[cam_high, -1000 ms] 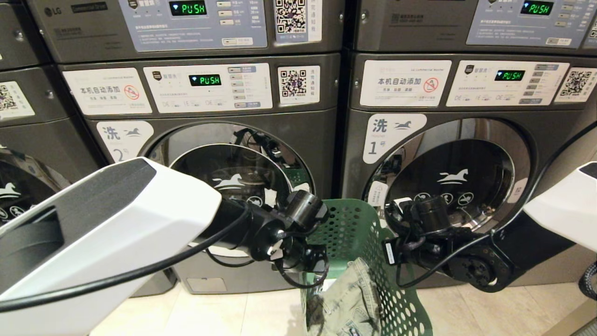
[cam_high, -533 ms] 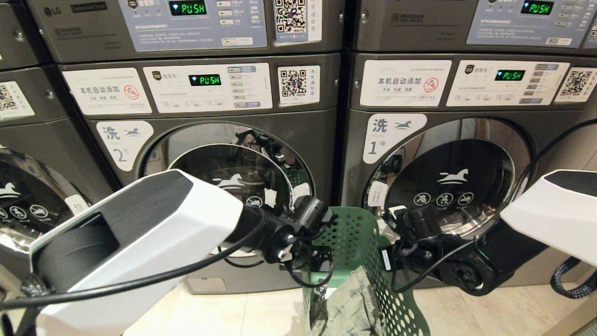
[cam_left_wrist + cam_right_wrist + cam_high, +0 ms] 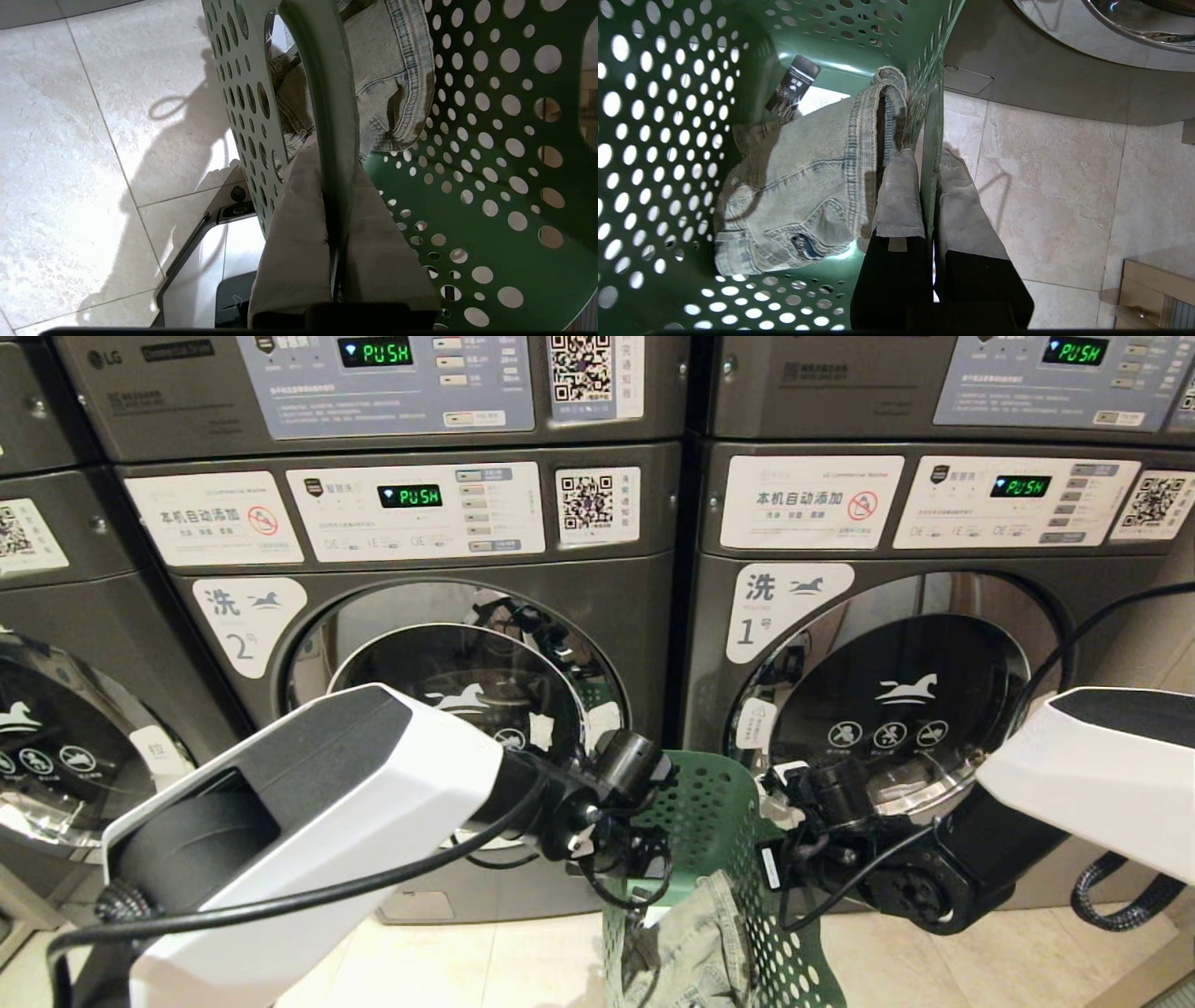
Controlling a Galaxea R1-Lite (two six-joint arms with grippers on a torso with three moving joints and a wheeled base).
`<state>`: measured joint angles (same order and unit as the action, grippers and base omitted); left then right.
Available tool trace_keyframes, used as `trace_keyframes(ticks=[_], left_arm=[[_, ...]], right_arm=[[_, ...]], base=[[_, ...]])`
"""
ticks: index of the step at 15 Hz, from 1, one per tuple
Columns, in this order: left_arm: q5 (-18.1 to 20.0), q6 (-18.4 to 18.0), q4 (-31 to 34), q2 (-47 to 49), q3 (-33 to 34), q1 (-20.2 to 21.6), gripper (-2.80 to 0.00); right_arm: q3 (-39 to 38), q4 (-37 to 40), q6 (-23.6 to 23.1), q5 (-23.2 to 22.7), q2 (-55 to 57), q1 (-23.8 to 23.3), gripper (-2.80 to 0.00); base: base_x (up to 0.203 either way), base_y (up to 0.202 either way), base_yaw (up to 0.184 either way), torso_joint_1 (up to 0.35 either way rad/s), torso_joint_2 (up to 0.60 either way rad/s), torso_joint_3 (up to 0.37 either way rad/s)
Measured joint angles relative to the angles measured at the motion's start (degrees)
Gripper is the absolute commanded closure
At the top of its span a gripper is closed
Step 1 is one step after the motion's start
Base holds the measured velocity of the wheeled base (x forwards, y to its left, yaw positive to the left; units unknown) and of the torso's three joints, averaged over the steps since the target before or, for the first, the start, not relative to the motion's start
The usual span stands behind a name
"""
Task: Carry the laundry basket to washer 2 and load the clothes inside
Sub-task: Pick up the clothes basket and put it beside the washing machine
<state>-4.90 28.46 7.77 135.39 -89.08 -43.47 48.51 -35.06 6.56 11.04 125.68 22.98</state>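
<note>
Both end effectors, left (image 3: pixel 334 196) and right (image 3: pixel 930 186), are clenching opposite rims of the basket (image 3: pixel 719 803) holding jeans (image 3: pixel 695 943), carrying it between washers 2 (image 3: pixel 448 709) and 1; next, setting it down and opening washer 2's door.

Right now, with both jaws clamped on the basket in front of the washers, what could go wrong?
1. Each gripper, left and right, pinches only the thin rim of the green basket; it could slip or tilt.
2. The jeans lie against the right gripper's inner finger and might snag.
3. The door of washer 2 looks shut, and both arms are busy.
</note>
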Motion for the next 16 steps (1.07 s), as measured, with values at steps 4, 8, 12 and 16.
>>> trace_keyframes(ticks=[4, 8, 12, 16], left_arm=[[0.0, -0.3, 0.0, 0.5, -0.4, 0.1, 0.00], [0.0, -0.6, 0.1, 1.6, -2.1, 0.1, 0.00], [0.0, -1.1, 0.7, 2.6, -4.0, 0.0, 0.00], [0.0, -1.1, 1.0, 2.8, -4.3, -0.1, 0.00]], right_arm=[[0.3, 0.0, 0.0, 0.0, 0.7, 0.0, 0.00], [1.9, 0.0, -0.5, 0.2, 0.8, -0.3, 0.00], [2.5, 0.0, -0.6, 0.2, 0.8, -0.7, 0.00], [2.3, 0.0, -0.4, 0.2, 0.8, -0.8, 0.00]], base=[[0.000, 0.000, 0.000, -0.001, 0.00, -0.088], [0.000, 0.000, 0.000, 0.003, 0.01, -0.199], [0.000, 0.000, 0.000, 0.004, 0.00, -0.208], [0.000, 0.000, 0.000, 0.003, 0.00, -0.206]])
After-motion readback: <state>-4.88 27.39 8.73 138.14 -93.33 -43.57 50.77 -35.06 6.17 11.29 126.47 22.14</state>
